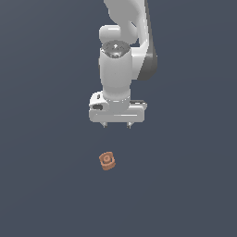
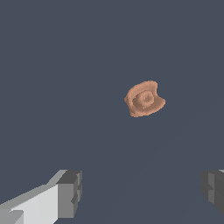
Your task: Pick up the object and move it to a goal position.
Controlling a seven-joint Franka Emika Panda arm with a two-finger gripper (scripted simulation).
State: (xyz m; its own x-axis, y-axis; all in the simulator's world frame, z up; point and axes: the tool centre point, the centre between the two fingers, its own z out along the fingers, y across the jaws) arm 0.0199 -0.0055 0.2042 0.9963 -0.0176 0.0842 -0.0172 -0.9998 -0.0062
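claw wide, empty | object below, slightly toward exterior view's left, apart | ring face up

I find no readable text, label, brand, number or sign in either view. The white gripper housing is plain and bears no marking I can make out. The orange-brown object, apart from the gripper, shows only a raised round ring on its face and no lettering. The dark floor around the object is unmarked.
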